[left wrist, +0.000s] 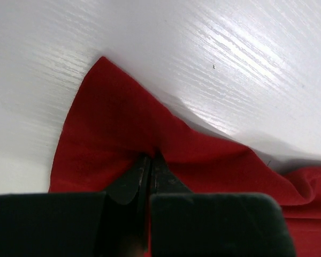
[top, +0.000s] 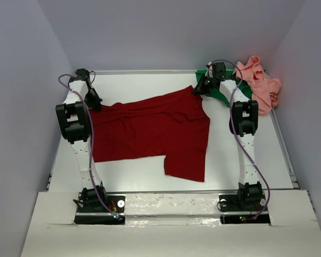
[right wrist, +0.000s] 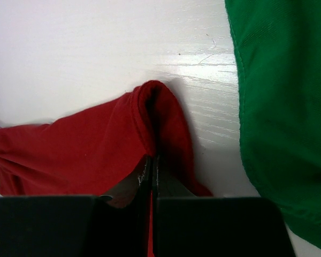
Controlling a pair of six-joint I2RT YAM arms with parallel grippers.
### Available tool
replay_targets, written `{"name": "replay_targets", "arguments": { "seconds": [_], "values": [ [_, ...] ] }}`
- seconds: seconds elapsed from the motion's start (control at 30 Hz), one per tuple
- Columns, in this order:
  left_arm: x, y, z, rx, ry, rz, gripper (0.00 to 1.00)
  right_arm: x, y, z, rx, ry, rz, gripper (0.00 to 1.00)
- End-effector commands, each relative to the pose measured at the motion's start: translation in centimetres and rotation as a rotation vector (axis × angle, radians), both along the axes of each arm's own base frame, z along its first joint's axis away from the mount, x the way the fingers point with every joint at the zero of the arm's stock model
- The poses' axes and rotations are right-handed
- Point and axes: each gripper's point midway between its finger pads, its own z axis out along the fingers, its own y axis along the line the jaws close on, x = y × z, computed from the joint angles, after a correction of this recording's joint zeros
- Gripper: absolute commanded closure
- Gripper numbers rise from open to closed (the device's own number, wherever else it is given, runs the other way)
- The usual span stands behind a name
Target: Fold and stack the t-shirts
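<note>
Dark red t-shirt (top: 150, 128) is lying unfolded; I am pinching its far corners, both jaws shut. Green t-shirt (right wrist: 283, 123) and salmon pink t-shirt (top: 262, 85) are waiting.

Bright, even light streaks glare across the white table (left wrist: 246, 59); shadows are soft, wrist views blurred at bottom.
</note>
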Motion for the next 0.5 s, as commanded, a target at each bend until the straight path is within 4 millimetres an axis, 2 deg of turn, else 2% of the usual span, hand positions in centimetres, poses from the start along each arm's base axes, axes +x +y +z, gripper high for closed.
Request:
{"name": "replay_targets", "arguments": {
  "seconds": [0.0,0.47],
  "values": [
    [0.8,0.1,1.9,0.008,-0.033,0.004,0.94,0.9,0.0,4.7,0.014,-0.113,0.015,1.00],
    [1.4,0.6,3.6,0.031,-0.073,0.008,0.88,1.3,-0.6,4.7,0.011,-0.113,-0.005,1.00]
  ]
}}
